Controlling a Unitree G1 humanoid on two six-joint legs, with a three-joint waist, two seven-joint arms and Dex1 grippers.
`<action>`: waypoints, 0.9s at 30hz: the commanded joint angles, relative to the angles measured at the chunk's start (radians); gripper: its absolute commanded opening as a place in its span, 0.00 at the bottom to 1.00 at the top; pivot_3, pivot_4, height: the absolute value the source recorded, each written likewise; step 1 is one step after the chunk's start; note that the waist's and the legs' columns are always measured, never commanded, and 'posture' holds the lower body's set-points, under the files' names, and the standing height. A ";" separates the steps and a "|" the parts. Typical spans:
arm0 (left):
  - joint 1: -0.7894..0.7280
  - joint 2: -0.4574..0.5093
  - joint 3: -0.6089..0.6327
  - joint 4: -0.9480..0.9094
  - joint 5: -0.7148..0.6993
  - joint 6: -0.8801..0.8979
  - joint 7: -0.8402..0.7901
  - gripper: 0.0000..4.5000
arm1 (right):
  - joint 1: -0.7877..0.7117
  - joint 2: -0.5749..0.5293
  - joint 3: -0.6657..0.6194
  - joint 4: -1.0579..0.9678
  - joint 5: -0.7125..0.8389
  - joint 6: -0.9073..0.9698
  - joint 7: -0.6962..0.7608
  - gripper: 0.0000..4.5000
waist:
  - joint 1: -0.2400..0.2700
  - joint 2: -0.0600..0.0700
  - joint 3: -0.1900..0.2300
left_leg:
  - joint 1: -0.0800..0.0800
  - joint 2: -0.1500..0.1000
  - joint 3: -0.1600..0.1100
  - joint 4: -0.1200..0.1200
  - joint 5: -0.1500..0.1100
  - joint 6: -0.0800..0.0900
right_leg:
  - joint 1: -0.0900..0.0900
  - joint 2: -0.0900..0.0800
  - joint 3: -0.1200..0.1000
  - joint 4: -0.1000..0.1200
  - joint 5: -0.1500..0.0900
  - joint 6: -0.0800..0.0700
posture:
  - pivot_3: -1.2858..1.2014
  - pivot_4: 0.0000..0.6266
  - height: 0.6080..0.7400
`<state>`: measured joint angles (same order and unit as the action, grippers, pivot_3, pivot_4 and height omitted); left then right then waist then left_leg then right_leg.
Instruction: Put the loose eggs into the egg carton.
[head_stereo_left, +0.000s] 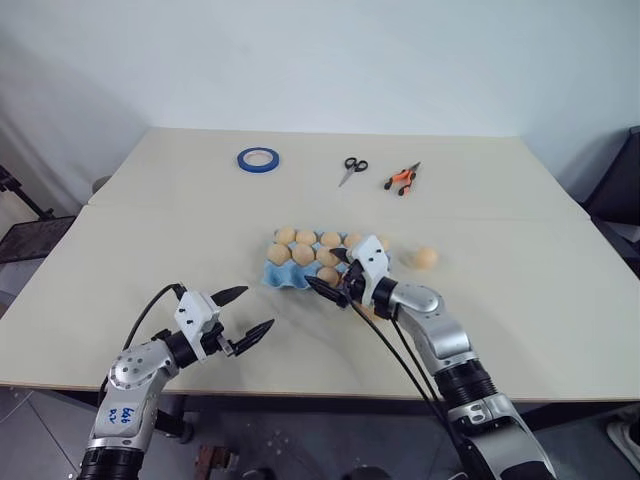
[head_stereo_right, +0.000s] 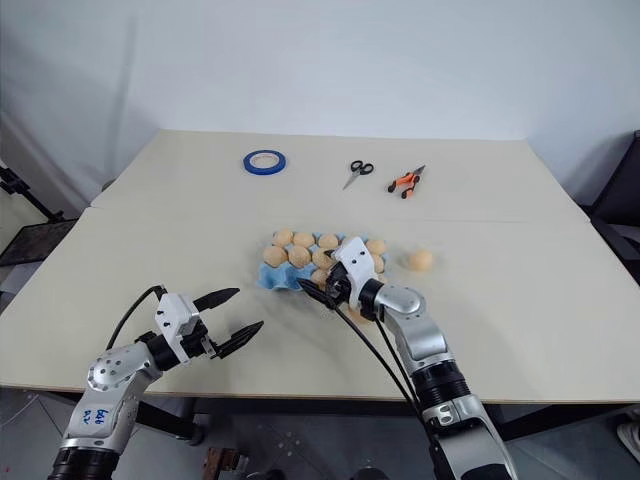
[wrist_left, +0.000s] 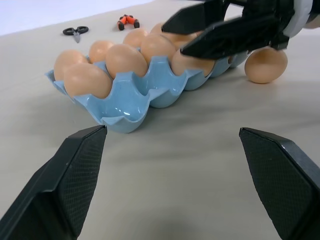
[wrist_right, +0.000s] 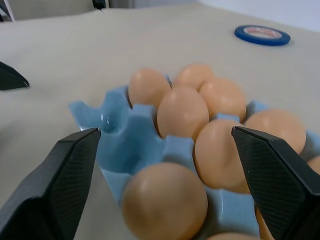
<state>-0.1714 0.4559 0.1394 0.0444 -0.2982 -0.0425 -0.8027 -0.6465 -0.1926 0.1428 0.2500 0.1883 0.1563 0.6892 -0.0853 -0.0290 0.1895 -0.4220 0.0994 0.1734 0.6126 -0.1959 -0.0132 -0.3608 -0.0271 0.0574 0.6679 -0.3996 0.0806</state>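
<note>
The light blue egg carton (head_stereo_left: 274, 277) lies mid-table with several tan eggs (head_stereo_left: 306, 238) in its cups. Its near left corner cup (wrist_right: 112, 131) is empty. My right gripper (head_stereo_left: 325, 268) hovers open over the carton's near right part. One egg (wrist_right: 165, 202) rests in the cup below and between the fingers (wrist_right: 60, 185), which do not touch it. One loose egg (head_stereo_left: 427, 257) lies on the table just right of the carton. My left gripper (head_stereo_left: 255, 308) is open and empty, near the front edge, left of and short of the carton.
At the back of the table (head_stereo_left: 150, 250) lie a blue tape ring (head_stereo_left: 259, 158), scissors (head_stereo_left: 352, 168) and orange-handled pliers (head_stereo_left: 402, 179). A black chair (head_stereo_left: 618, 190) stands off the table's right side.
</note>
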 joint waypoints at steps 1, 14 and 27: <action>-0.023 0.018 0.007 -0.043 -0.029 0.010 -0.008 1.00 | 0.049 -0.060 -0.059 -0.180 0.077 0.000 0.062 0.99 | 0.004 0.000 0.000 | 0.000 0.000 0.000 -0.001 0.000 0.000 | 0.000 0.000 0.000 -0.001 0.000 0.000 | 0.52 0.24 1.00; -0.128 -0.020 -0.116 0.005 -0.031 0.051 -0.111 1.00 | 0.495 -0.269 -0.440 -0.345 0.129 -0.117 -0.037 0.99 | 0.026 -0.001 0.000 | 0.000 0.000 0.000 0.000 -0.003 0.001 | 0.003 0.001 0.002 -0.008 0.000 0.000 | 0.52 0.24 1.00; -0.266 -0.084 -0.198 0.152 0.003 0.008 -0.159 1.00 | 0.690 -0.214 -0.535 -0.269 0.120 -0.239 -0.151 0.99 | 0.019 -0.001 0.000 | 0.002 0.000 0.001 0.001 -0.002 0.001 | 0.004 0.001 0.003 -0.006 0.000 0.001 | 0.52 0.24 1.00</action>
<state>-0.4281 0.3727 -0.0585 0.1923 -0.2994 -0.0109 -0.9560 0.0613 -0.3988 -0.3947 -0.0195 0.2984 -0.0607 0.5345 -0.0663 -0.0295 0.1891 -0.4198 0.0991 0.1741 0.6136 -0.1983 -0.0120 -0.3564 -0.0261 0.0601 0.6624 -0.3991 0.0811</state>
